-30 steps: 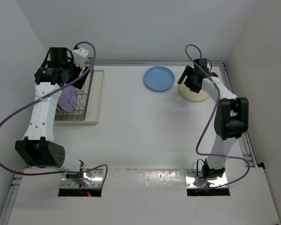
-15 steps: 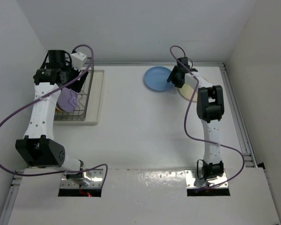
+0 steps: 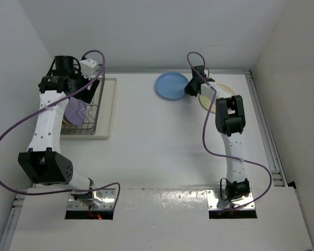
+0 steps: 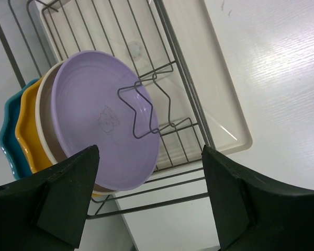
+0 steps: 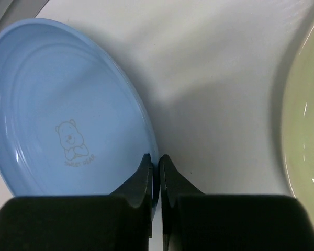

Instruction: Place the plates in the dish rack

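Observation:
The dish rack (image 3: 96,104) (image 4: 172,78) stands at the far left with several plates upright in it: lavender (image 4: 102,117) (image 3: 76,111) in front, then cream (image 4: 42,115), orange (image 4: 26,130) and teal (image 4: 8,141). My left gripper (image 3: 83,86) (image 4: 152,201) hangs open just above the rack's near rail, nothing between its fingers. A light blue plate (image 3: 171,85) (image 5: 63,115) with a small bear mark lies at the far middle. My right gripper (image 3: 191,88) (image 5: 157,163) is shut on its right rim. A cream-and-pale-green plate (image 3: 212,99) (image 5: 303,125) lies just right of it.
A cream drip tray (image 3: 109,107) (image 4: 220,99) lies under the rack. White walls close the table at the back and both sides. A metal rail (image 3: 264,125) runs along the right edge.
My right gripper swung left from over the cream-and-green plate to the blue plate's rim and closed on it; the blue plate shifted slightly left. The left arm barely moved.

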Motion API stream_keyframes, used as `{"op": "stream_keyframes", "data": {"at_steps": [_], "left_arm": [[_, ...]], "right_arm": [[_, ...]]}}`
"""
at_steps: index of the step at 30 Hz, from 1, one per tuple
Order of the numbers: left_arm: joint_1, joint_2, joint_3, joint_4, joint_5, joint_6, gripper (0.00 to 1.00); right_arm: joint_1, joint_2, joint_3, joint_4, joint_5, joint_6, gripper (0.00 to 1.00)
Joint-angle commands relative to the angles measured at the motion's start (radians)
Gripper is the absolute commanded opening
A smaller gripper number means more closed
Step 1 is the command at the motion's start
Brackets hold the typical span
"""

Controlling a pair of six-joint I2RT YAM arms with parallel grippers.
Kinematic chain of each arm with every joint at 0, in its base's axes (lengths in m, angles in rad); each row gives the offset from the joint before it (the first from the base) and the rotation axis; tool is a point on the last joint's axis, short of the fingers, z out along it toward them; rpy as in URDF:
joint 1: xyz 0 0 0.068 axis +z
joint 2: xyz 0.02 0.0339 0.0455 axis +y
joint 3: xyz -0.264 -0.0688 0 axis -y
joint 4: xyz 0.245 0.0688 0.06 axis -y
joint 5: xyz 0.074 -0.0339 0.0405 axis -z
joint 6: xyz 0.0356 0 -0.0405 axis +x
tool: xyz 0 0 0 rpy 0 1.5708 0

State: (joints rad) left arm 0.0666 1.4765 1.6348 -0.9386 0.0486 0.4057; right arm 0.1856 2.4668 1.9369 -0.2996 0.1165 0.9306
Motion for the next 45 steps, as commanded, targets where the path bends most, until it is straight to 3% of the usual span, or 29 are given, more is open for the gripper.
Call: {"op": "stream_keyframes", "data": {"at_steps": [1,5,7,13,17,24,30,35,38,39,40,41,43,44,45], "left_arm": [[0.01,-0.004,0.016,0.006,0.072,-0.019,0.84],[0.01,0.008,0.016,0.006,0.206,-0.041,0.84],[0.01,0.019,0.016,0.006,0.345,-0.051,0.91],[-0.088,0.113,-0.003,0.006,0.589,-0.061,0.94],[-0.143,0.171,-0.003,0.032,0.611,-0.07,0.95],[-0.188,0.246,-0.003,0.054,0.609,-0.102,0.91],[-0.188,0.225,-0.039,0.054,0.698,-0.088,0.84],[-0.229,0.199,-0.088,0.054,0.675,-0.067,0.77],[-0.241,0.199,-0.118,0.054,0.685,-0.076,0.63],[-0.241,0.199,-0.127,0.054,0.685,-0.076,0.55],[-0.241,0.186,-0.127,0.054,0.672,-0.076,0.29],[-0.241,0.186,-0.116,0.054,0.659,-0.085,0.17],[-0.241,0.157,-0.081,0.054,0.59,-0.1,0.0],[-0.241,0.148,-0.066,0.054,0.558,-0.116,0.0],[-0.241,0.139,-0.034,0.054,0.483,-0.116,0.0]], "right_arm": [[-0.006,-0.005,-0.006,0.016,-0.004,-0.016,0.0],[0.002,-0.142,-0.103,0.126,-0.104,-0.109,0.0],[0.021,-0.222,-0.145,0.154,-0.151,-0.137,0.0],[0.092,-0.538,-0.513,0.349,-0.274,-0.254,0.0],[0.14,-0.724,-0.738,0.427,-0.339,-0.274,0.0],[0.229,-0.874,-0.947,0.563,-0.422,-0.253,0.0],[0.281,-0.924,-0.99,0.553,-0.396,-0.254,0.0],[0.301,-0.956,-1.013,0.579,-0.385,-0.245,0.0],[0.313,-0.965,-1.007,0.587,-0.379,-0.254,0.0],[0.316,-0.967,-1.004,0.585,-0.379,-0.259,0.0],[0.319,-0.971,-1.006,0.586,-0.38,-0.253,0.0],[0.318,-0.973,-1.004,0.585,-0.379,-0.248,0.0],[0.319,-0.97,-1.001,0.577,-0.38,-0.248,0.0],[0.319,-0.97,-0.991,0.559,-0.382,-0.245,0.01],[0.319,-0.97,-0.987,0.551,-0.38,-0.243,0.31]]}}
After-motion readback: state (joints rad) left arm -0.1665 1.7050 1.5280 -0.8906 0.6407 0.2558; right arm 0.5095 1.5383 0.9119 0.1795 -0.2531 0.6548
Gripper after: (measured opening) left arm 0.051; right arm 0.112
